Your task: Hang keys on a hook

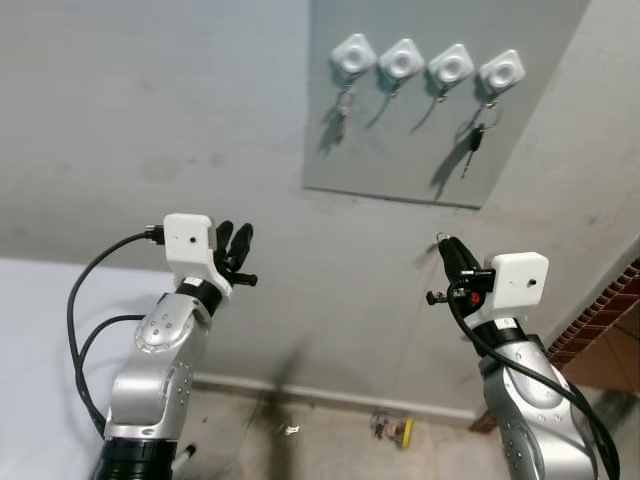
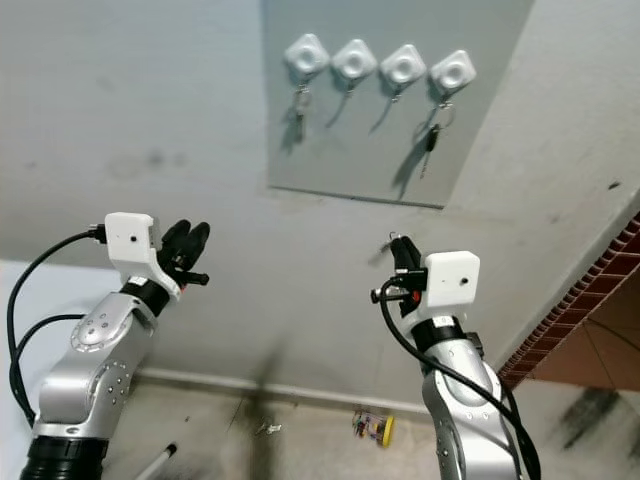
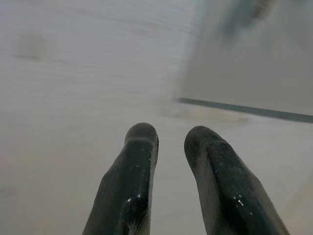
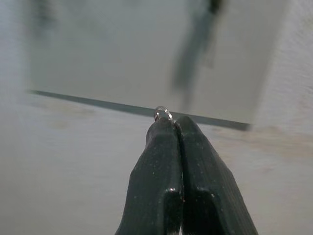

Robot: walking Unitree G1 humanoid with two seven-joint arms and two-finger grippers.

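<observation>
Grey wall (image 1: 150, 120) with four-hook panel (image 1: 420, 150)

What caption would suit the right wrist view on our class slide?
Right tool, fingers shut on a small metal ring, aimed at the grey wall panel.

Grey wall panel (image 1: 400, 150) with four white hooks (image 1: 402, 60), two bearing keys (image 1: 473, 140).

Bare wall (image 1: 330, 250) lies open between the right claw (image 1: 443, 242) and the grey panel (image 1: 400, 150) above. On the panel, two middle hooks (image 1: 402, 60) stand unoccupied; the end hooks carry hanging keys (image 1: 473, 138).
</observation>
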